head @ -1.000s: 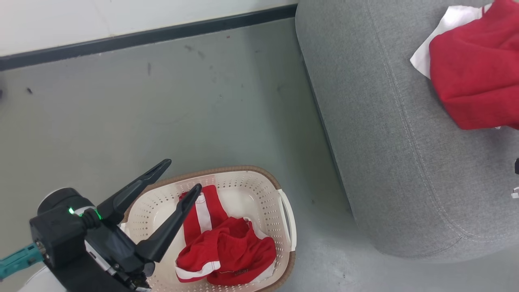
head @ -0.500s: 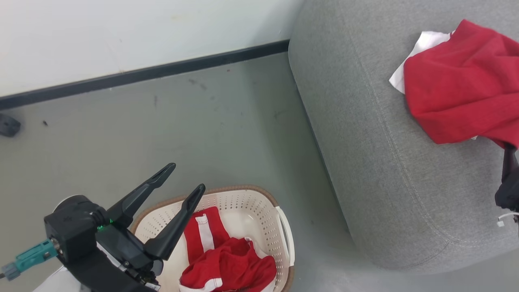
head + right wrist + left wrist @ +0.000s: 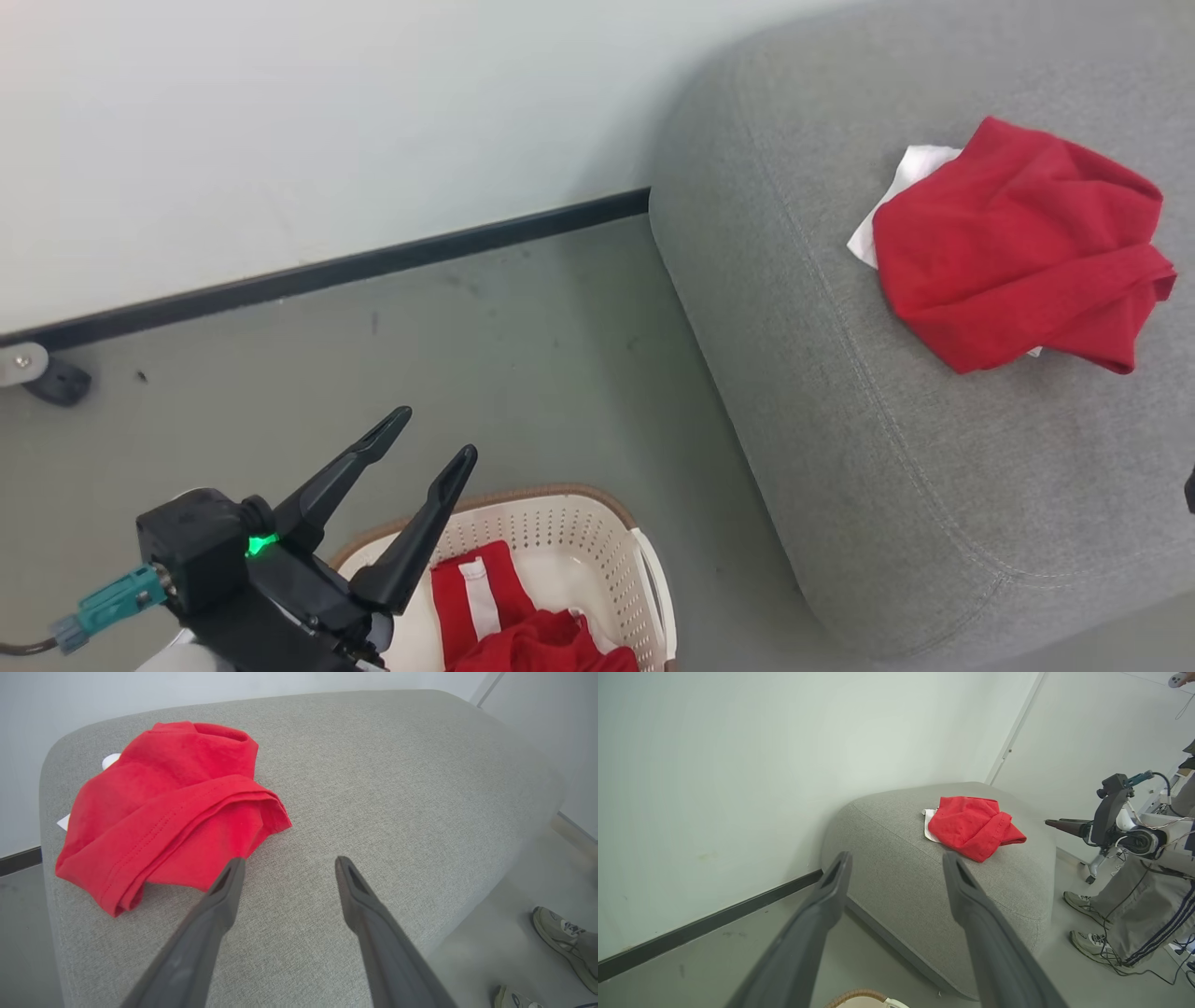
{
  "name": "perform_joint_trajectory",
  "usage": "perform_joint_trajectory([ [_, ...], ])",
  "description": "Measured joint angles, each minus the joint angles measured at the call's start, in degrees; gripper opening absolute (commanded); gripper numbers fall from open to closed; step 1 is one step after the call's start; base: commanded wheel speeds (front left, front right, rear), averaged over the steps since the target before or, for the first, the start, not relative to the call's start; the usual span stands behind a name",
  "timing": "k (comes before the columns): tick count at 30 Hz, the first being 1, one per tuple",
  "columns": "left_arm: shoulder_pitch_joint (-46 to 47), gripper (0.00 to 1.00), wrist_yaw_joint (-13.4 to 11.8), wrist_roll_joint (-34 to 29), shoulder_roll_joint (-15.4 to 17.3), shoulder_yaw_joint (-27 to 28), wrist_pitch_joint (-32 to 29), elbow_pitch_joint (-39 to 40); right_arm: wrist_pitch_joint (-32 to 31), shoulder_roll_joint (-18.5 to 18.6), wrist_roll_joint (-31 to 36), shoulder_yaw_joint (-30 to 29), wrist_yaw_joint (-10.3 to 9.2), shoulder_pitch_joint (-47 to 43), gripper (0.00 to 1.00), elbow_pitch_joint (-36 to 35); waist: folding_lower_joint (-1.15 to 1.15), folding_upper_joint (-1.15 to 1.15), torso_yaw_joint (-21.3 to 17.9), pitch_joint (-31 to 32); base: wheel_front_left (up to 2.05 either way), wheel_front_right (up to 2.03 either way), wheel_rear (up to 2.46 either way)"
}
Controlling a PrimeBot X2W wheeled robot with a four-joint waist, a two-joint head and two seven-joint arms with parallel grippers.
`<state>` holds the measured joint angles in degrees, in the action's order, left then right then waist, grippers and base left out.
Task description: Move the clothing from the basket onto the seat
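Note:
One red garment with a white edge lies crumpled on the grey seat, free of both grippers. More red clothing with white stripes lies in the cream basket at the bottom edge. My left gripper hangs open and empty over the basket's far-left rim; its wrist view looks between the fingers toward the garment on the seat. My right gripper is open and empty just above the seat, right of the garment.
A pale wall with a black baseboard runs behind the grey floor. A caster wheel sits at the far left. A person's legs and shoes stand right of the seat; the shoes are on the floor, well below my right gripper.
The head camera has tilted up, so the basket and the seat sit lower in the picture. My right gripper has opened and drawn back, leaving the red garment on the seat.

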<state>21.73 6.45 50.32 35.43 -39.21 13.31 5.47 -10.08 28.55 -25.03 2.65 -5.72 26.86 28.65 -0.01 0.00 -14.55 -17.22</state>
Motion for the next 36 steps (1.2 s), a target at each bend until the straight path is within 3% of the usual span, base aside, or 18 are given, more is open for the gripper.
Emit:
perform_joint_trajectory([
  [9, -0.27, 1.0, -0.91, 0.55, -2.49, 0.66, 0.58, -2.29, 0.43, 0.98, -1.76, -0.71, 2.96, -3.6, 1.0, -10.12, 0.0, 0.0, 0.89, 4.35, 0.0, 0.0, 0.0],
  [15, -0.96, 1.0, -1.42, 1.72, -3.79, 1.7, 0.67, -4.5, 2.18, -0.35, -2.97, -0.85, 3.22, -8.06, 1.0, -18.67, 0.0, 0.0, 2.96, 6.43, 0.0, 0.0, 0.0],
  [28, -4.74, 1.0, -3.53, 3.57, -3.97, 6.01, 0.99, -8.45, 6.24, -4.45, -2.64, 1.58, 2.93, -14.32, 1.0, -29.7, 0.0, 0.0, 8.7, 10.03, 0.0, 0.0, 0.0],
  [36, -6.06, 1.0, -5.8, 3.27, -4.86, 7.9, 1.0, -10.1, 10.02, -6.99, -0.77, 4.13, 2.71, -16.75, 1.0, -30.51, 0.01, 0.0, 12.07, 11.66, 0.0, 0.0, 0.0],
])
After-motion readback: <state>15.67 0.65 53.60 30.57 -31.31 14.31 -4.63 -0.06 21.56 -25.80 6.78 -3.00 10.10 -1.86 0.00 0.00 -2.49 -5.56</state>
